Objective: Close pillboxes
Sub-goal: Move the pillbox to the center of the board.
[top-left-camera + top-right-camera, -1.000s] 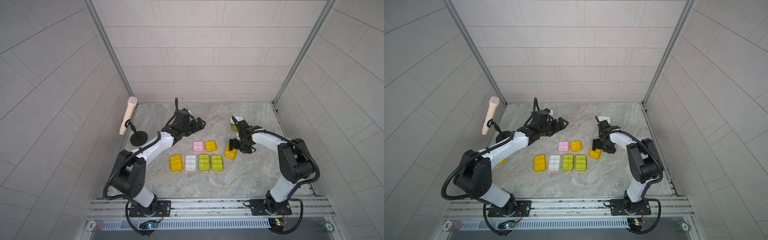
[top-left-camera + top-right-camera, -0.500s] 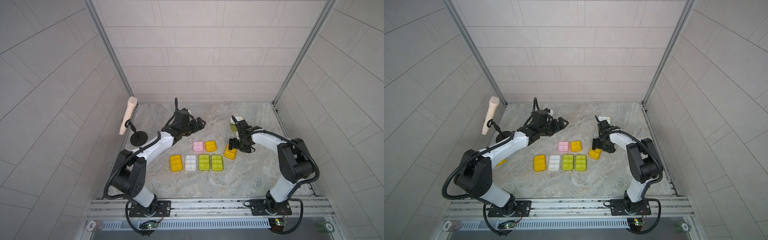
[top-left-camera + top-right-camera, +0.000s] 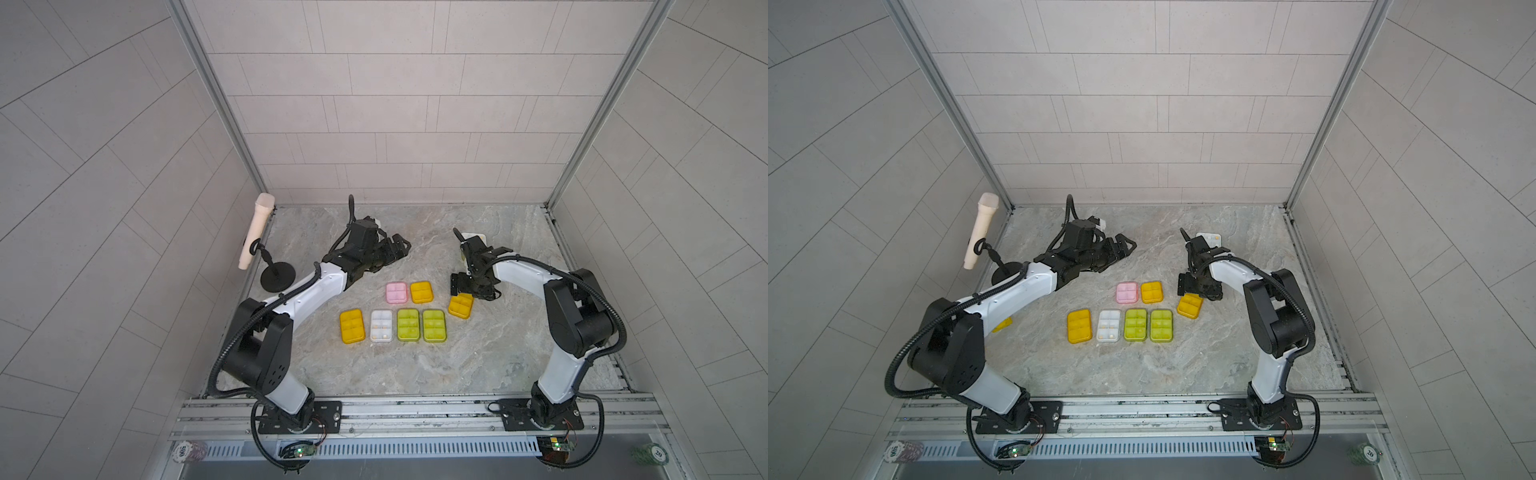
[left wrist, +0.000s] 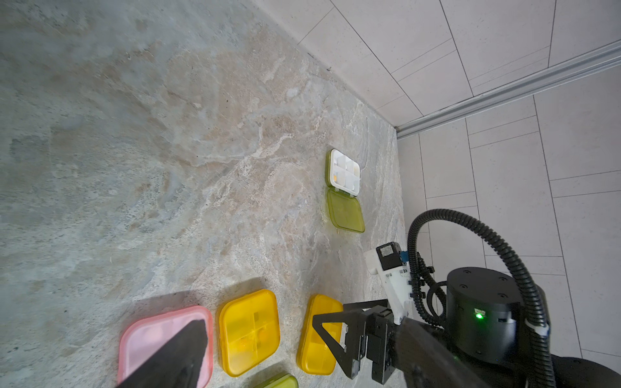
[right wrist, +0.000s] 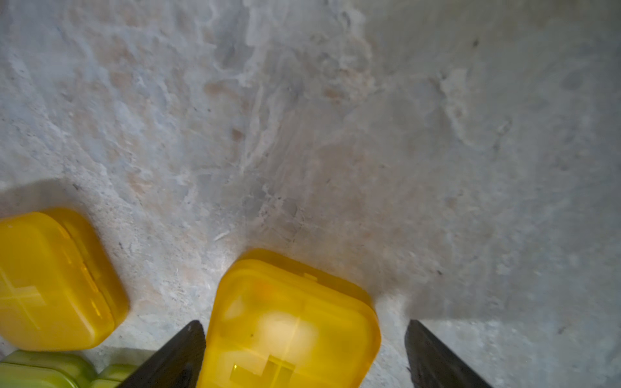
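Several shut pillboxes lie mid-table in both top views: an orange one, a clear one, two green ones, a pink one and an orange one. A tilted orange pillbox lies shut between the spread fingers of my right gripper, which is open and low over it. One green-lidded pillbox lies open near the back right, its lid flat on the table. My left gripper hovers open at the back, holding nothing.
A beige microphone on a black stand leans at the left wall. A small yellow object lies under my left arm. Tiled walls enclose the marble table on three sides.
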Robot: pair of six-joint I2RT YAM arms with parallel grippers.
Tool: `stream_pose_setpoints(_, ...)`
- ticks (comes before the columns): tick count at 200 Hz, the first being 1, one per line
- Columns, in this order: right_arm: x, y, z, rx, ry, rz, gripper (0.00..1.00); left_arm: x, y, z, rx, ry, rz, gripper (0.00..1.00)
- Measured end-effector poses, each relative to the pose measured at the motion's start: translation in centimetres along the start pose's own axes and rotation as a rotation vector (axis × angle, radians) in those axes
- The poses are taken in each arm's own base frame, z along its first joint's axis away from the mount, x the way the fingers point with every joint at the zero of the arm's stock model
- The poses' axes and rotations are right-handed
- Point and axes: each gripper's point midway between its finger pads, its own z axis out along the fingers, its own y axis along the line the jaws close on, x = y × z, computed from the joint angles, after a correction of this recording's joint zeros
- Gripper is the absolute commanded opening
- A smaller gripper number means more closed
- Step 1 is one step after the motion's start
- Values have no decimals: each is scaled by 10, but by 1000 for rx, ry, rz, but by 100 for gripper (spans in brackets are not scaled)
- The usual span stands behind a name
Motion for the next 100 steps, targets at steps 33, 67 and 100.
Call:
stream_pose_setpoints(33,-3,6,6,-1,5,5,88,-1,1,0,0,-2,-3,93)
stream_pose_setpoints(67,2,17,7,-5,8,-22,81,-1,0,0,4,3,-5,93)
stream_pose_setpoints(100,6,22,9,-8,5,-51,77,1,0,1,9,12,-7,92)
